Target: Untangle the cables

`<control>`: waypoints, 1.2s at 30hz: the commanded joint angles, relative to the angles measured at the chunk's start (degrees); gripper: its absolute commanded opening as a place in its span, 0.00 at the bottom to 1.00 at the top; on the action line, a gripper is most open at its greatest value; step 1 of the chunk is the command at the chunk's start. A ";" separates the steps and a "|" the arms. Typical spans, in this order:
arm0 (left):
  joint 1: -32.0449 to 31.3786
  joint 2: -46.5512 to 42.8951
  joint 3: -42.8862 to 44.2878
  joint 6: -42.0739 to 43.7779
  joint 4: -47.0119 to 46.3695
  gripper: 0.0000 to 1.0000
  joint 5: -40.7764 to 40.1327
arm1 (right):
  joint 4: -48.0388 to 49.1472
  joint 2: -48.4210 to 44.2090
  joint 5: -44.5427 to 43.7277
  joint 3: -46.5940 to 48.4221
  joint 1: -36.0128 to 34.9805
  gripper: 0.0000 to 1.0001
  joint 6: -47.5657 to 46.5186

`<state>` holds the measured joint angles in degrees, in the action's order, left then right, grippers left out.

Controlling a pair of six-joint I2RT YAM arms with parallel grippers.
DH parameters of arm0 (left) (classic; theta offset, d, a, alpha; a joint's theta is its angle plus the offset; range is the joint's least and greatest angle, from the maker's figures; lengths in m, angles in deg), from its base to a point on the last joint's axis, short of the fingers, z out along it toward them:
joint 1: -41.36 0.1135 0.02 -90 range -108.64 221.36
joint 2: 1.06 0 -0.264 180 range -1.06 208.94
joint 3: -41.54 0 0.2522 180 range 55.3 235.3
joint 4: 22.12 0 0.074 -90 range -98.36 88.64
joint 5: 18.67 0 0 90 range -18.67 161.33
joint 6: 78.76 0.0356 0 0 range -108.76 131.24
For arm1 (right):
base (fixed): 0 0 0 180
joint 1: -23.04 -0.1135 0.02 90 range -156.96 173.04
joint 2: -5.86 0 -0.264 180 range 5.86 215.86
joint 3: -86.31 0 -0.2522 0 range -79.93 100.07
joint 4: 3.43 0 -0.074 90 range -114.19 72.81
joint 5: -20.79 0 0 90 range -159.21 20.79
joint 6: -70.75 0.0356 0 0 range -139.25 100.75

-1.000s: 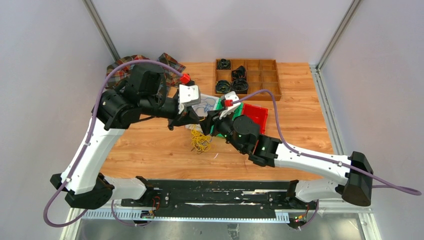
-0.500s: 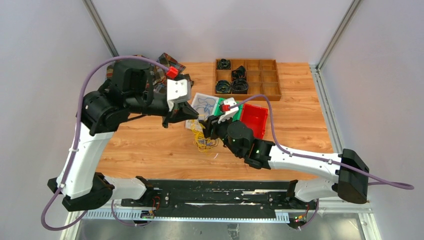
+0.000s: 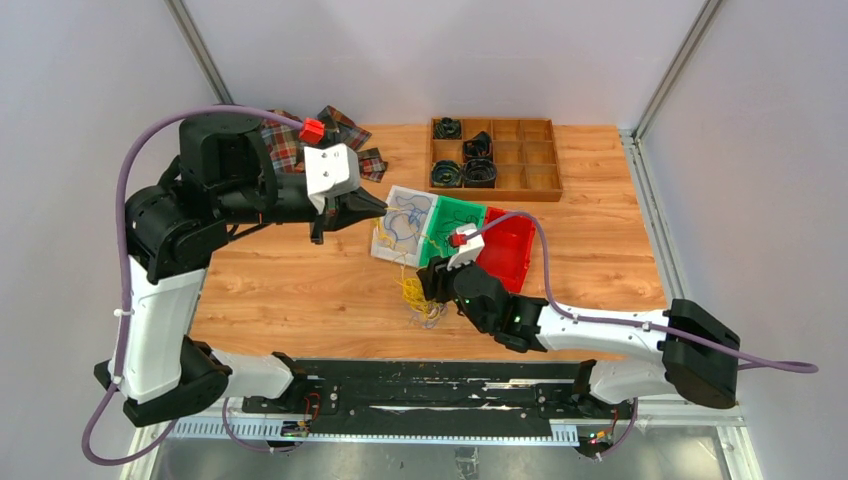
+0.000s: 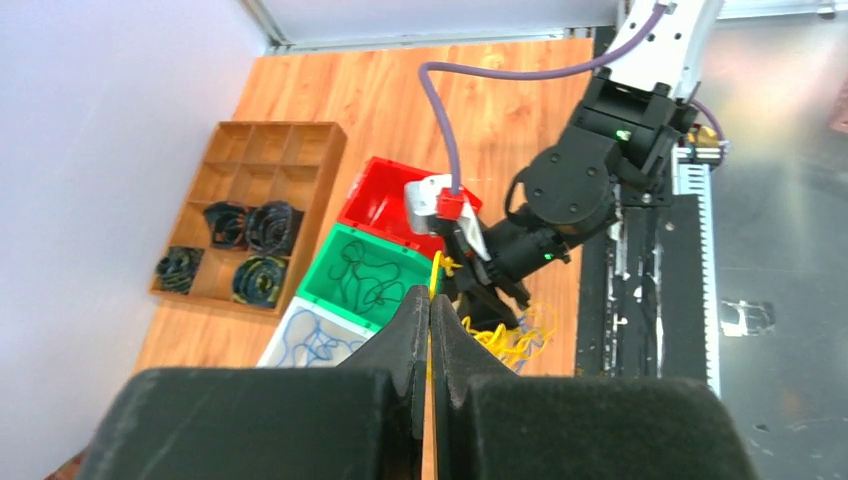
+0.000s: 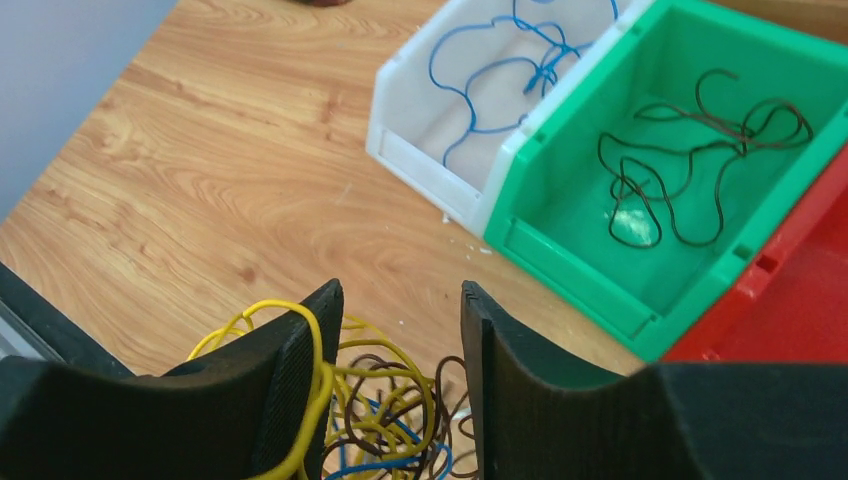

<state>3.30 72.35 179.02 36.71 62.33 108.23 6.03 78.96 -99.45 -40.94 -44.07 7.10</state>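
The cables [image 3: 418, 298] lie as a small yellow, blue and dark clump on the wooden table, in front of the bins. My left gripper [image 3: 380, 204] hangs above the white bin, shut on one yellow cable [image 4: 436, 268] that hangs slack from its jaws [image 4: 430, 297] down to the clump [image 4: 512, 342]. My right gripper [image 3: 430, 288] is low over the clump, open, its fingers either side of the strands [image 5: 400, 420]. A yellow loop drapes over its left finger [image 5: 300, 360]. In the right wrist view the right gripper [image 5: 400, 315] holds nothing tight.
Three bins stand in a row behind the clump: a white bin [image 3: 384, 240] holding a blue cable, a green bin [image 3: 466, 208] holding a dark cable, and a red bin [image 3: 510, 250]. A wooden tray [image 3: 520, 160] with black coiled rolls is at the back. Plaid cloth [image 3: 288, 142] lies back left.
My left gripper has drawn back and to the left, pulling the yellow cable out. My right gripper has moved toward the near edge, and the clump has shifted that way with it.
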 commanded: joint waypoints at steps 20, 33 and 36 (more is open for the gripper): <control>-0.34 4.92 17.93 12.62 -8.84 0.01 -29.55 | 0.68 -1.39 -3.34 -11.38 0.84 0.55 7.59; -0.34 -0.93 6.84 20.74 -35.92 0.01 -45.56 | -0.34 -0.18 -2.43 -11.60 0.84 0.55 9.11; -0.34 -0.89 7.15 20.72 -37.31 0.01 -45.64 | -0.42 0.30 -1.88 -11.65 0.84 0.54 9.50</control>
<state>3.30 71.91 185.76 55.84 32.85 66.31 5.90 78.31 -100.83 -51.68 -43.68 14.73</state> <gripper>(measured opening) 0.011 0.547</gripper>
